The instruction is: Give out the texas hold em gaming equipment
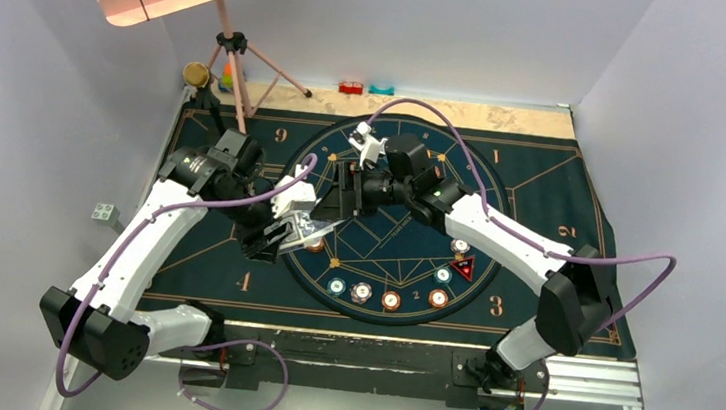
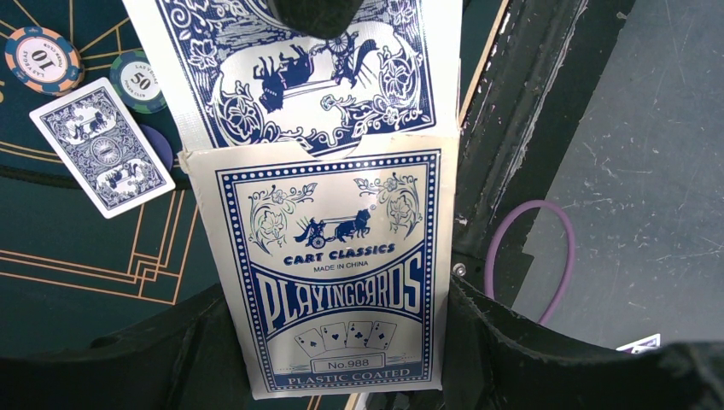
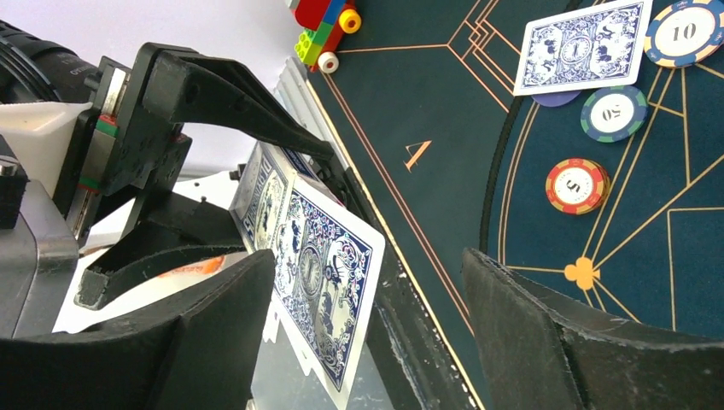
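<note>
Top external view: the left arm is bent sharply at the elbow over the dark blue gold-lined mat, and the left gripper is clamped on a blue-and-white cardboard playing-card box, a blue-backed white-bordered card jutting from its top. The right arm is stretched leftward across the mat, the right gripper spread wide with that card seen between its fingers.
</note>
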Tool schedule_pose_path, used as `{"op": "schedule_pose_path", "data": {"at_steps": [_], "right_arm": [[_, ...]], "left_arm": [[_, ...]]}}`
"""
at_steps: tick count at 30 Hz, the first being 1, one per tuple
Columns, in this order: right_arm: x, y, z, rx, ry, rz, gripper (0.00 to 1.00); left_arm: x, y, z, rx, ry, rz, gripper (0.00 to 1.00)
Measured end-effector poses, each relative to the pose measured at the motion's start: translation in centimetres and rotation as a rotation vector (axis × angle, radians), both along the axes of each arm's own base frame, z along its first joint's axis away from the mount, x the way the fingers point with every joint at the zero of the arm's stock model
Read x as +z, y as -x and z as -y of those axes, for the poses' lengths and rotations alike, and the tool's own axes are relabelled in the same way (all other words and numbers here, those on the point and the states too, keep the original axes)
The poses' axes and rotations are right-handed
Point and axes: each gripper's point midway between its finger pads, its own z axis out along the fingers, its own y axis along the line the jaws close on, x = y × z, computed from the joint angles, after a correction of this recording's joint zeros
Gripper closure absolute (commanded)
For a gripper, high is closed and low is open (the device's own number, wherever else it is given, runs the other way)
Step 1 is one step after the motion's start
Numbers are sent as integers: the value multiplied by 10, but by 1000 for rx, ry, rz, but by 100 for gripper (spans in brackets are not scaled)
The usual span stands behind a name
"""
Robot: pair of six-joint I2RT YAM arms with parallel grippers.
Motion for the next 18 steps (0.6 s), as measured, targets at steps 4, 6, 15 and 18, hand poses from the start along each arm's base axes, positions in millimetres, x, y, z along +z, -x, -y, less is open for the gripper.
{"op": "schedule_pose_path", "data": {"at_steps": [4, 6, 15, 18], "right_arm": [[-4, -1, 1, -9, 10, -1, 34], [-5, -2, 2, -18, 17, -2, 40], [14, -4, 12, -56, 3, 44, 50], [22, -6, 16, -73, -8, 65, 60]], "left_arm": [[0, 0, 0, 0, 0, 0, 100], [0, 0, 0, 0, 0, 0, 100], [0, 0, 0, 0, -1, -2, 100], [0, 0, 0, 0, -1, -2, 100]]}}
